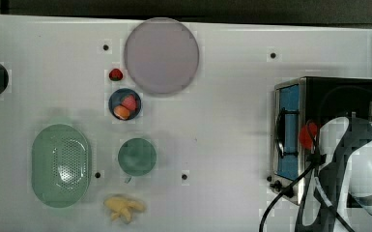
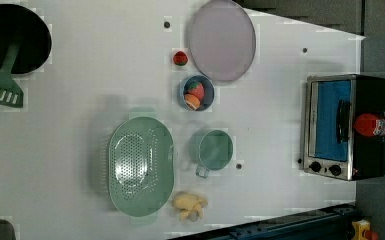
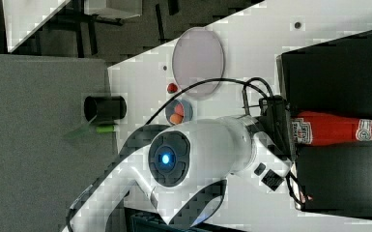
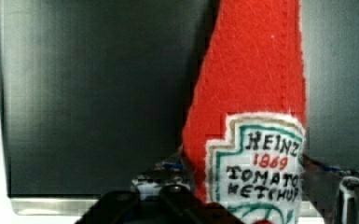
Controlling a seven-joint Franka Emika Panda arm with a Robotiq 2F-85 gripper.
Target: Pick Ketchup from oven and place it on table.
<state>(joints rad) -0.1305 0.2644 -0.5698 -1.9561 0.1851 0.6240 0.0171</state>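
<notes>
Red felt ketchup (image 4: 256,107), tapering, lies on the smooth black oven (image 4: 98,93).

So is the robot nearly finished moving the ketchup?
Not yet. Done: the arm has reached the red felt ketchup bottle, which lies on top of the black toaster oven. In hand: the pincer straddles the bottle at its white label, fingers either side. Left: lift it and set it down on the white table.

Robot lab: drilled white table (image 1: 222,96)
</notes>
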